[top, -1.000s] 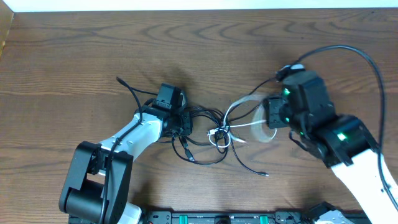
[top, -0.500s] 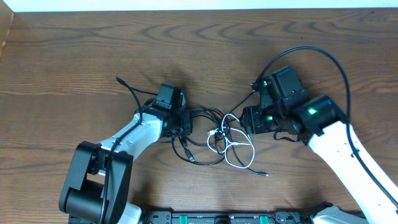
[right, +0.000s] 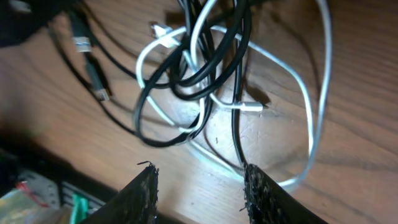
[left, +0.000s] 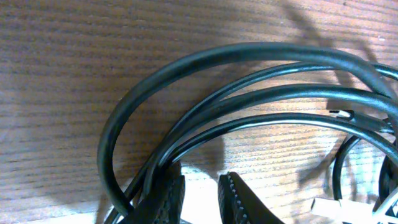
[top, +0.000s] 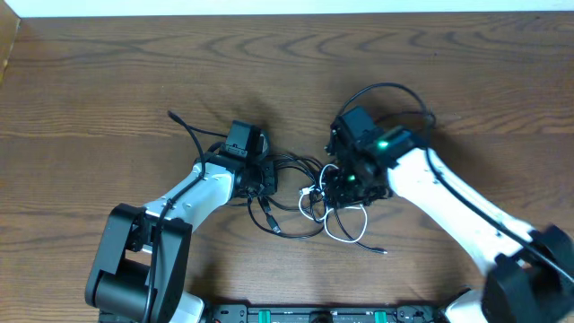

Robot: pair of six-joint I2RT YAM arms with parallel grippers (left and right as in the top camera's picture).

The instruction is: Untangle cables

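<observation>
The black cables (top: 296,166) lie tangled with the short white cable (top: 348,235) at the table's middle. My left gripper (top: 265,179) sits on the tangle's left side. In the left wrist view its fingers (left: 202,186) stand a narrow gap apart, and several black cables (left: 249,53) run in against the left finger, where the grip point is hidden. My right gripper (top: 345,187) hovers over the tangle's right side. In the right wrist view it (right: 198,171) is open and empty above the white loop (right: 314,124) and the black cables (right: 211,62).
The thick black cord (top: 395,90) of the right arm arcs behind its wrist. One black cable plug lies just in front of the left gripper, another plug (top: 384,252) lies front right. A rail (top: 314,314) runs along the table's front edge.
My right arm has swung left from the right side to over the tangle. The white cable, stretched out a second ago, now lies slack in loops. The left arm has not moved.
</observation>
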